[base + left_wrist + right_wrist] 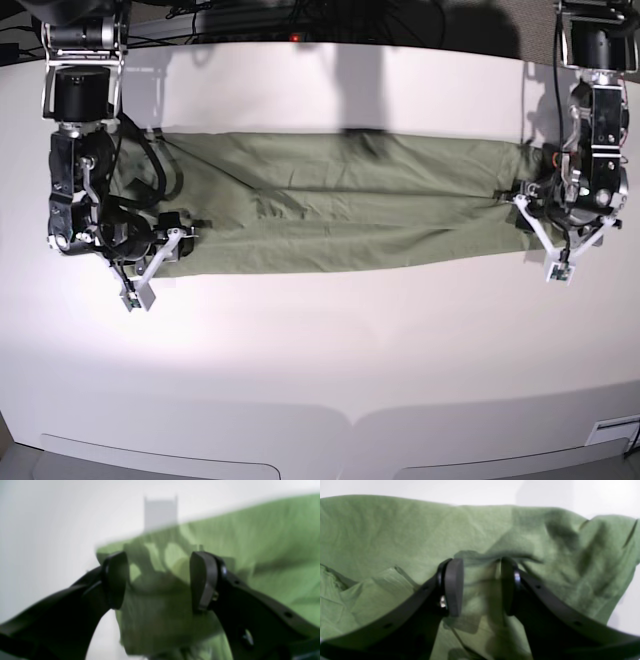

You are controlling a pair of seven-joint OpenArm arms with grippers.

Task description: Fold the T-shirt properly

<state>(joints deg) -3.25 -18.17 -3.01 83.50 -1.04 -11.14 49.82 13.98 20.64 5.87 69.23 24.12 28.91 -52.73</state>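
The green T-shirt (340, 215) lies folded into a long, narrow band across the white table (330, 360). My left gripper (558, 262) is at the band's right end in the base view. In the left wrist view that gripper (160, 580) stands open, its black pads wide apart over a rumpled corner of the T-shirt (262, 542). My right gripper (140, 285) is at the band's left end. The right wrist view shows this gripper (481, 587) open with a narrower gap, and wrinkled T-shirt (395, 530) cloth lies under and between the pads.
Cables and the arm mounts (85, 60) line the table's back edge. A wide stretch of bare white table runs in front of the shirt, down to the front edge (330, 430).
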